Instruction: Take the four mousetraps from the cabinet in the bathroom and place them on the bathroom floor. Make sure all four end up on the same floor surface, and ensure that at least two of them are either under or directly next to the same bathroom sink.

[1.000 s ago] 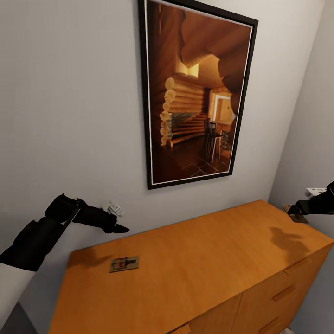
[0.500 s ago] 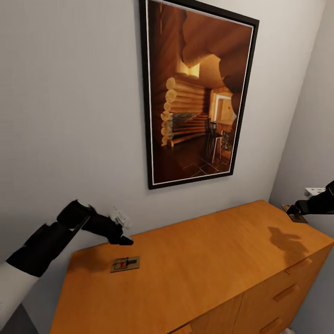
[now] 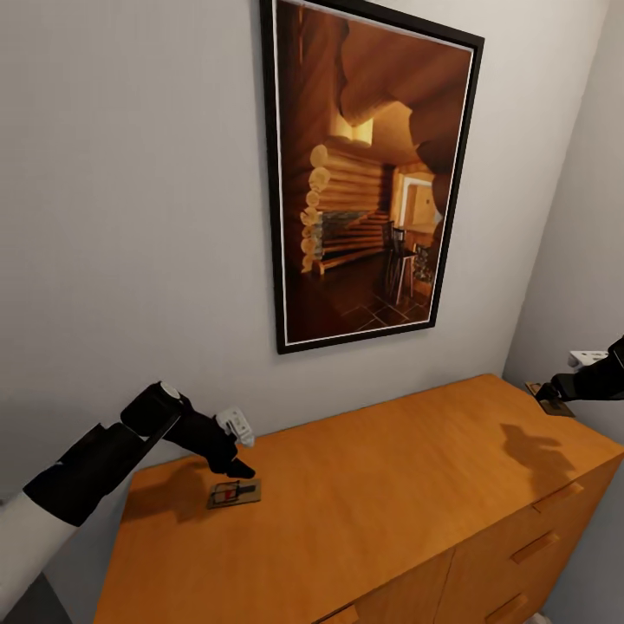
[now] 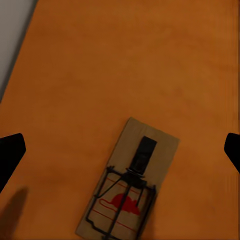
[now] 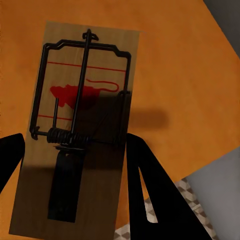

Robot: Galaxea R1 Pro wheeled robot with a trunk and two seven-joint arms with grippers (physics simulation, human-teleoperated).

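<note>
The cabinet [image 3: 364, 503], orange-brown wood with slim bar handles on its drawer fronts, stands against a pale grey wall, its right end close to the side wall. Above it hangs a tall black-framed picture [image 3: 368, 173] of a log-cabin interior. A small white part of the right gripper shows near the cabinet's right end.

Two mousetraps show. One mousetrap [image 3: 233, 493] lies flat near the cabinet top's back left corner, a tan board with black wire and a red mouse print, nothing else on the wood around it. The second mousetrap [image 5: 80, 130] is at the top's far right corner, held above the wood, with patterned floor tiles [image 5: 200, 215] visible beyond the cabinet's corner.

The left arm reaches in from the left, bent downward at the wrist, and the left gripper [image 3: 236, 469] hangs just above the first trap with its fingers spread wide, one on either side of the board in the wrist view, not touching it. The right gripper [image 3: 548, 392] comes in level from the right, its fingers closed on the second trap's board.
</note>
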